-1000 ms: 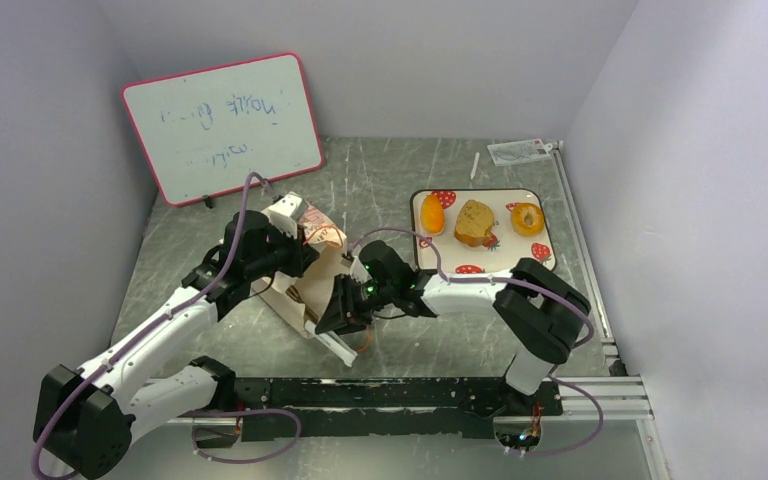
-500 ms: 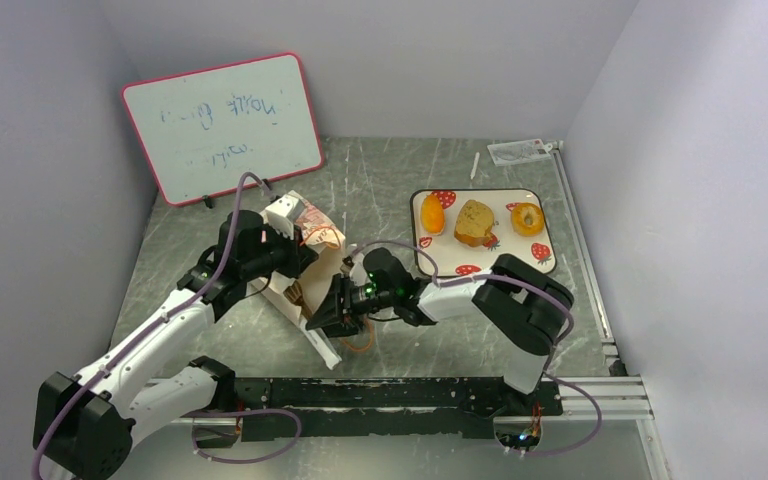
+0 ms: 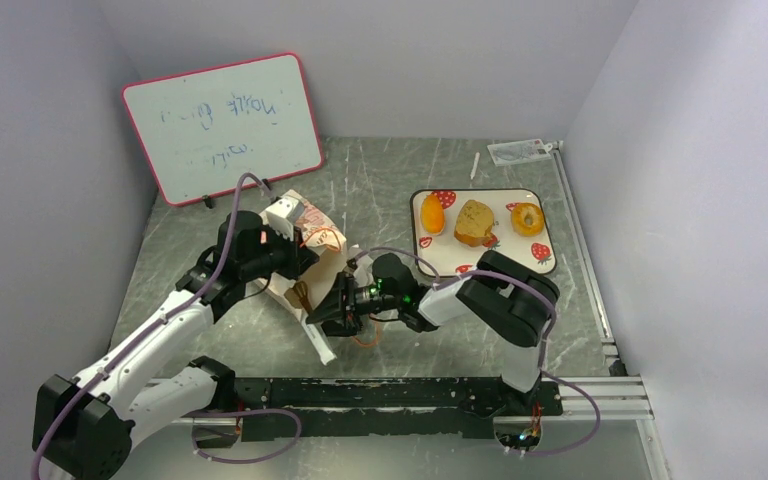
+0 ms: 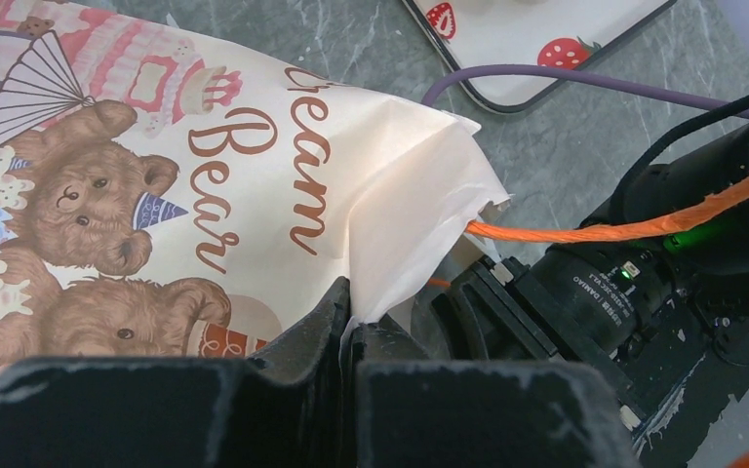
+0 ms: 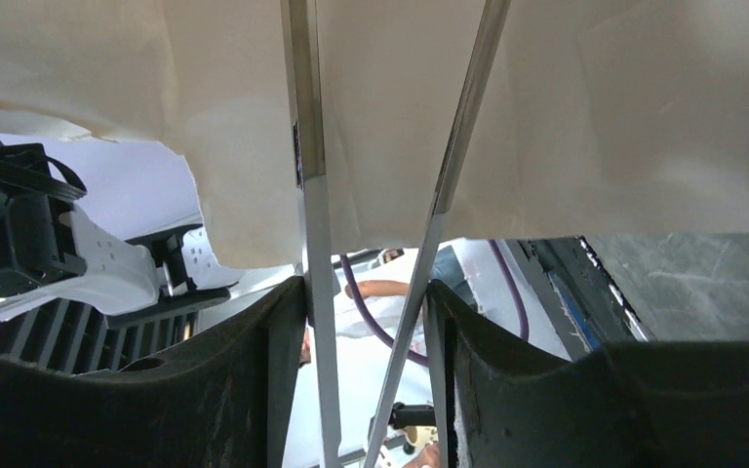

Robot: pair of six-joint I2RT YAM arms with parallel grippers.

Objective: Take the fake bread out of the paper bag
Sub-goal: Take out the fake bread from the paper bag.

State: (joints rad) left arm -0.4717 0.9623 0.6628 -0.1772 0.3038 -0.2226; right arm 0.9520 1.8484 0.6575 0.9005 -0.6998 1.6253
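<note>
The paper bag (image 3: 318,236) lies tilted on the table left of centre, its bear print (image 4: 107,205) facing up. My left gripper (image 3: 298,252) is shut on the bag's paper edge (image 4: 353,312) beside the mouth. An orange cord handle (image 4: 585,232) runs out of the mouth. My right gripper (image 3: 322,316) is open at the bag's mouth (image 5: 366,312), with pale paper (image 5: 400,117) over its fingers and two long silver strips between them. An oval roll (image 3: 432,212), a loaf chunk (image 3: 474,222) and a ring bagel (image 3: 527,217) lie on the strawberry tray (image 3: 480,262). No bread shows in the bag.
A pink-framed whiteboard (image 3: 222,125) leans at the back left. A small packet (image 3: 520,150) and a white stick (image 3: 474,165) lie at the back right. Metal rails run along the right side (image 3: 582,250) and front edge (image 3: 410,395). My right arm's black body (image 4: 644,292) lies close beside the bag.
My right gripper has turned and moved slightly left at the bag's mouth, and the right arm's elbow has swung left with it. The left gripper keeps its hold with little motion.
</note>
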